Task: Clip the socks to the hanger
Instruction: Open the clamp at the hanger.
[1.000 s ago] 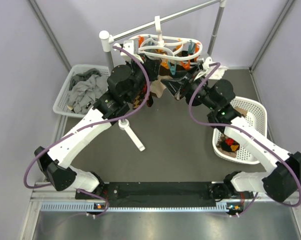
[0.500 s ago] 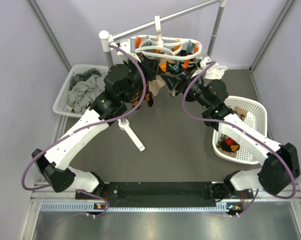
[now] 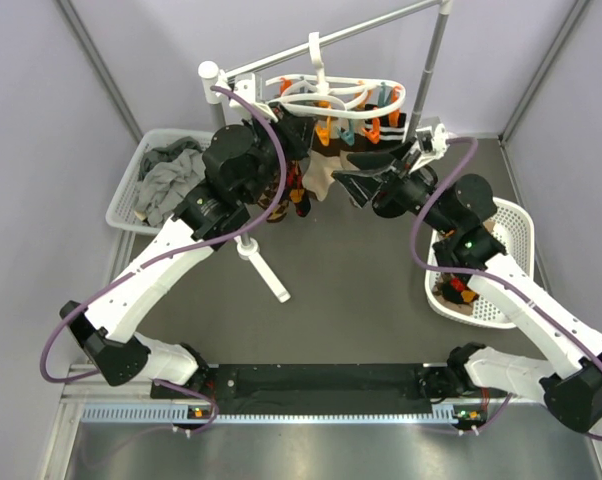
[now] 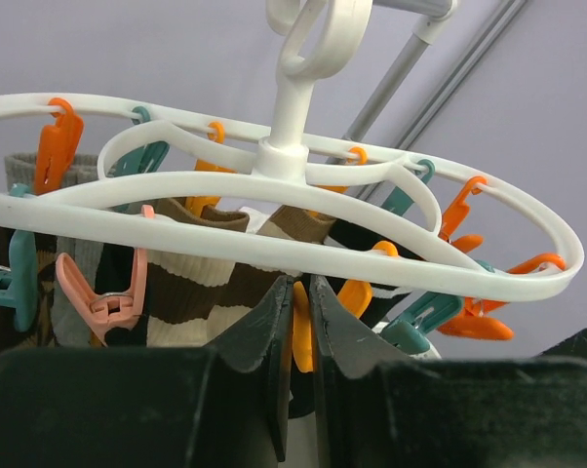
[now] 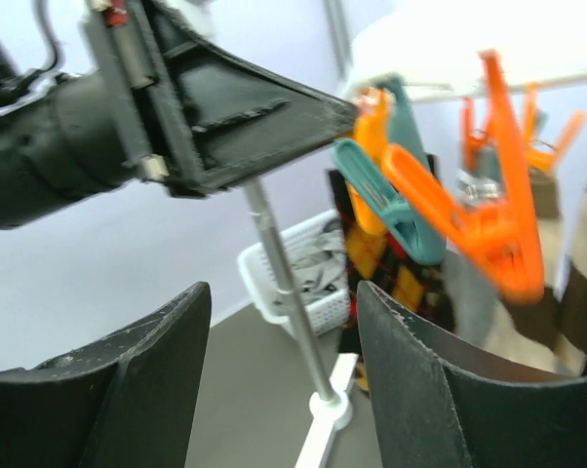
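Since a second ago my right arm has swung out to the right, and the right gripper now sits just beside the hanging socks, jaws wide and empty. My left gripper is up under the hanger, jaws pinched narrow on an orange clip. That hanger hooks over the rail above the counter.

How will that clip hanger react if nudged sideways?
Likely swings or twists: the hanger hangs from the rail by one hook. Its thin plastic looks light, slightly flexible. Left gripper pinching an orange clip may steady it.
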`<state>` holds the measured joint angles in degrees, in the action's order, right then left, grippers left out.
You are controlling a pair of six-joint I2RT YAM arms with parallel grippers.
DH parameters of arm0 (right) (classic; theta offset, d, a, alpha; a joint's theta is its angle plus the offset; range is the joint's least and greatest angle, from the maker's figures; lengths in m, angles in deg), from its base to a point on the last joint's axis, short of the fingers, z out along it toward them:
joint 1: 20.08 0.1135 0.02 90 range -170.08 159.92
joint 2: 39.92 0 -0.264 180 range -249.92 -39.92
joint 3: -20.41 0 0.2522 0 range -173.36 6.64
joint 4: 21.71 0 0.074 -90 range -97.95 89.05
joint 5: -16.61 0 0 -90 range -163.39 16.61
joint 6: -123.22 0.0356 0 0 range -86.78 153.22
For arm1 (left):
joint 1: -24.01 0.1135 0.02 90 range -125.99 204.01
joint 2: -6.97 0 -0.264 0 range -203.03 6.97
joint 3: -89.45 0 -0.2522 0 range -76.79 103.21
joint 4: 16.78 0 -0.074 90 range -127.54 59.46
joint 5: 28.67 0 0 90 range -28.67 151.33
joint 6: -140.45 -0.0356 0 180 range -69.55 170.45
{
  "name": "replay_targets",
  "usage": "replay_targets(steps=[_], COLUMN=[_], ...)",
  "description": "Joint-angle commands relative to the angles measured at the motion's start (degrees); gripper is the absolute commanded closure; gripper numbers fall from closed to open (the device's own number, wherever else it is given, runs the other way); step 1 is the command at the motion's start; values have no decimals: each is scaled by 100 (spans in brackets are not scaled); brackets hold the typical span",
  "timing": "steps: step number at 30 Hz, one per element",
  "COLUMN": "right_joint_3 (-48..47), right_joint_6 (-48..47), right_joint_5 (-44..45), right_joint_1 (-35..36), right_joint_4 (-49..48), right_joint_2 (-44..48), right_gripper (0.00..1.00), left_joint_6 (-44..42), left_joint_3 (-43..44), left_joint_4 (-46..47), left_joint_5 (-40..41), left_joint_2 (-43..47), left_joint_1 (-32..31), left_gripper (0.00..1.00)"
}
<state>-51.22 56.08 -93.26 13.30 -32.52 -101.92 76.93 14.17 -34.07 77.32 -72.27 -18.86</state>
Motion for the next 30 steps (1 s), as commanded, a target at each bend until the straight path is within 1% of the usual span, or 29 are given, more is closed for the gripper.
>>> replay_targets(steps=[1,5,10,12,13,17,18,22,30], right_joint_3=[-602,-875,-1130,-1148,-1122,-937,-902,-840,-542], right_joint_6=[79,-35,-61,-149,-158,-299,-281,-194,-123], right_joint_5=[-623,-474,-403,-228,-157,825,932,1056,1504], right_joint_1=[185,238,317,370,362,362,362,362,362], right_joint_4=[199,111,6,41,23,-117,-265,-591,-812], right_joint_2=[-93,-374,-761,-814,-831,-867,-884,-1025,-1060], right_gripper=[39,40,45,46,46,45,45,44,43], left_joint_6=[94,235,322,331,332,367,367,376,402], left_joint_3=[308,317,396,396,396,379,379,379,379], left_joint_4=[63,81,54,63,46,54,45,37,45], left_joint_5=[45,-17,-105,-105,-113,-131,-148,-140,-175], left_joint_2=[128,85,-3,-4,-4,23,32,84,111], left_joint_1=[-28,-28,-28,-28,-28,-28,-28,-28,-28], left_gripper=[84,85,85,85,86,86,86,86,86])
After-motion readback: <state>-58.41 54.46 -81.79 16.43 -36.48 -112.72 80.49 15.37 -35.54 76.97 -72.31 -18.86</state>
